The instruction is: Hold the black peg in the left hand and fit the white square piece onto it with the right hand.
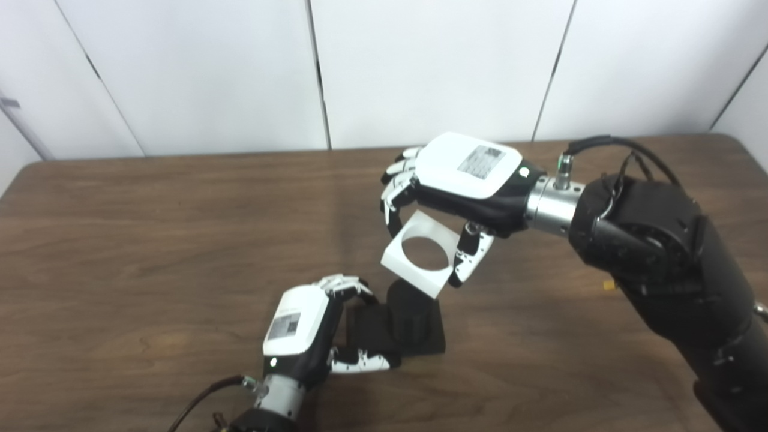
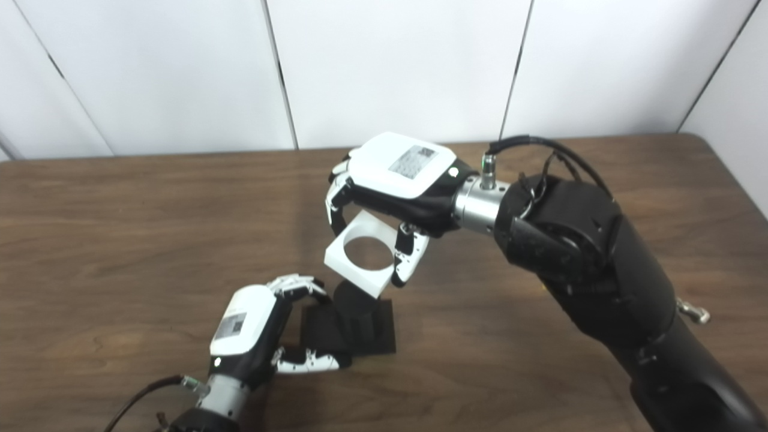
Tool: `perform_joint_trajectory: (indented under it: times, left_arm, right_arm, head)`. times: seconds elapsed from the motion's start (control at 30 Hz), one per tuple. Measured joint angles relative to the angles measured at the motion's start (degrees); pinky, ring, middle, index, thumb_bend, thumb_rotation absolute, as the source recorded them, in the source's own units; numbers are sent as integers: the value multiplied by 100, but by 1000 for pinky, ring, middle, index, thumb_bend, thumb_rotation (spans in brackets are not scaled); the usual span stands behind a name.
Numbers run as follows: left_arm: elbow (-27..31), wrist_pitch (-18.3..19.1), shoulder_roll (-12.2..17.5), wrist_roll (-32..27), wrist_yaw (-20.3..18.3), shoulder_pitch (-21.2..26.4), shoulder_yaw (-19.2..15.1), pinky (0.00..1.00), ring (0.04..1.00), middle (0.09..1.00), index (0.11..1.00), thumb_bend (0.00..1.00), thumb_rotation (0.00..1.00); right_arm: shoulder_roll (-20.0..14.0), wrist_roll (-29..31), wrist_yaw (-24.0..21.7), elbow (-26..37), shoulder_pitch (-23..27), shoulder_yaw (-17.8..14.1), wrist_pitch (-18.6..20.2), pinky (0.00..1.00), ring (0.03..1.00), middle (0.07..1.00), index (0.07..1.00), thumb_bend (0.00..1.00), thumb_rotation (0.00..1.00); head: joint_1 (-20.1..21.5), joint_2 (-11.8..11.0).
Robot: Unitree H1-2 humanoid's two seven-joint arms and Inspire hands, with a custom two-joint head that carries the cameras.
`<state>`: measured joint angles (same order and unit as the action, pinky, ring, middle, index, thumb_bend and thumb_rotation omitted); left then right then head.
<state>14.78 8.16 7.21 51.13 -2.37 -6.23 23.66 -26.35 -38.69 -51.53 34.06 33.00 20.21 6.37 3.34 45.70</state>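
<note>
Peg (image 1: 411,312) upright — square piece (image 1: 418,254) tilted above.

We look down from head height, two cameras side by side, facing the far wall (image 1: 420,66) across the table (image 1: 150,240). Right view sits slightly rightward. Both share the table's centre, close in, arms entering near edge.
</note>
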Motion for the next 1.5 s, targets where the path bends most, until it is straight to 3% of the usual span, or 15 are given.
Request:
perform_joint_trajectory:
  times: [1.5]
  left_arm:
    - [211,304,6,52,-221,17,151,760,822,760,485,520,49]
  right_arm:
    - [202,-72,-72,-192,-423,83,-41,906,862,744,484,523,131]
  head:
    - [-141,202]
